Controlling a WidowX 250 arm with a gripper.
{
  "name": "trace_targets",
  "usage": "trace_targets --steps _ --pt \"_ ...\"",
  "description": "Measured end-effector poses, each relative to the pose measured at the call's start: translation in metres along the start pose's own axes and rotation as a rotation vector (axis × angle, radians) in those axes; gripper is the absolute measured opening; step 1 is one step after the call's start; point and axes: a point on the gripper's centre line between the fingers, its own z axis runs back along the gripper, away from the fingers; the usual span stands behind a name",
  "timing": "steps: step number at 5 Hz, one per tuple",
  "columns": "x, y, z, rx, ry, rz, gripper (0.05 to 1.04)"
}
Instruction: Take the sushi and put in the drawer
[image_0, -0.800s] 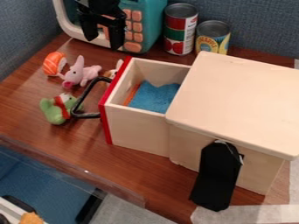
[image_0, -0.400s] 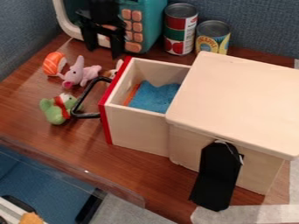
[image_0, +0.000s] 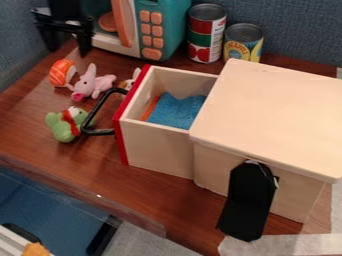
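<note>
My gripper (image_0: 67, 49) hangs open at the upper left, its two fingers apart with nothing between them. Just below it, the orange and white sushi (image_0: 63, 72) lies on the brown table, not touched by the gripper. The wooden drawer (image_0: 160, 148), with a red front edge and a black handle, is pulled out of its box at the centre. A blue cloth-like piece and a thin orange edge show inside it.
A pink plush (image_0: 91, 83) sits right beside the sushi, a green plush (image_0: 66, 123) by the handle, and a brown and white toy (image_0: 129, 82) behind the drawer front. A teal toy microwave (image_0: 161, 30) and two cans (image_0: 206, 34) stand at the back.
The gripper has moved left from in front of the microwave to above the sushi, its fingers still apart. The toys and the drawer have stayed put.
</note>
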Motion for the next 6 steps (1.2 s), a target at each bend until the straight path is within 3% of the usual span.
trace_targets --steps 1,3,4,5,6 --pt "-0.007 0.016 -0.024 0.013 0.038 0.065 1.0" --pt "-0.008 0.005 -0.059 0.002 0.105 0.055 0.962" --pt "-0.006 0.003 -0.059 0.006 0.098 0.054 0.691" --pt "-0.006 0.002 -0.055 0.016 0.083 0.037 0.579" --pt "-0.001 -0.017 -0.009 -0.005 0.01 0.002 0.579"
